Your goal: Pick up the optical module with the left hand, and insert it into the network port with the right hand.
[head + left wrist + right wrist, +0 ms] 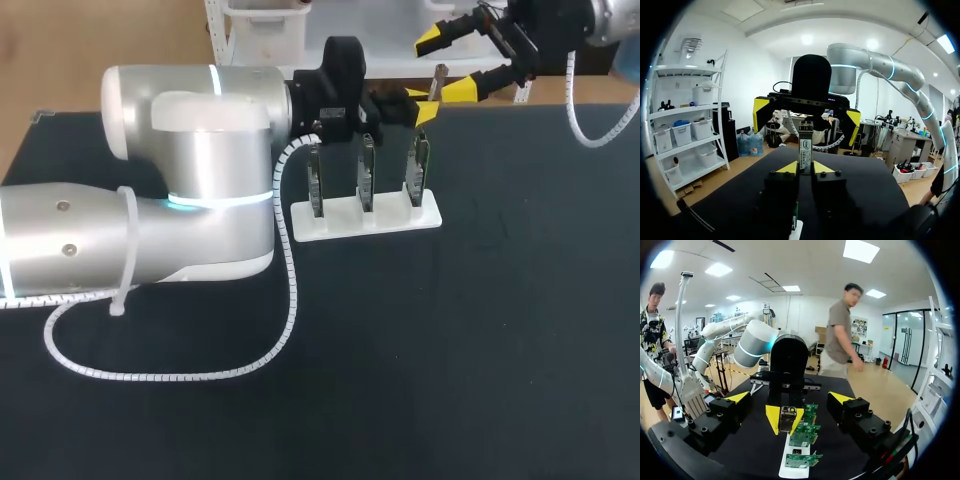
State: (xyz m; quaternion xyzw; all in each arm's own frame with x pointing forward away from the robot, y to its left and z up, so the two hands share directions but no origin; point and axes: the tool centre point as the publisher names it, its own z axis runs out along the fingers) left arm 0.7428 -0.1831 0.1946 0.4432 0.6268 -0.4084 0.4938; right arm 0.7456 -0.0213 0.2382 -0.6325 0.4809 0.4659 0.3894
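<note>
My left gripper [420, 105] hovers above the right end of the board stand, shut on the slim metal optical module [438, 80], which sticks out beyond its yellow tips. Seen from the left wrist, the module [805, 146] stands upright between the two tips of the left gripper [805, 168]. My right gripper [447, 66] faces it from the far side, open, with one finger on either side of the module and clear of it. In the right wrist view the right gripper [790, 398] stands wide, and the module [788, 418] lies just ahead between its fingers.
A white stand [420, 218] holds three upright green circuit boards [366, 172] with network ports, directly under the grippers. From the right wrist the boards [805, 432] show below the module. A coiled white cable [291, 300] trails from my left arm across the black tabletop.
</note>
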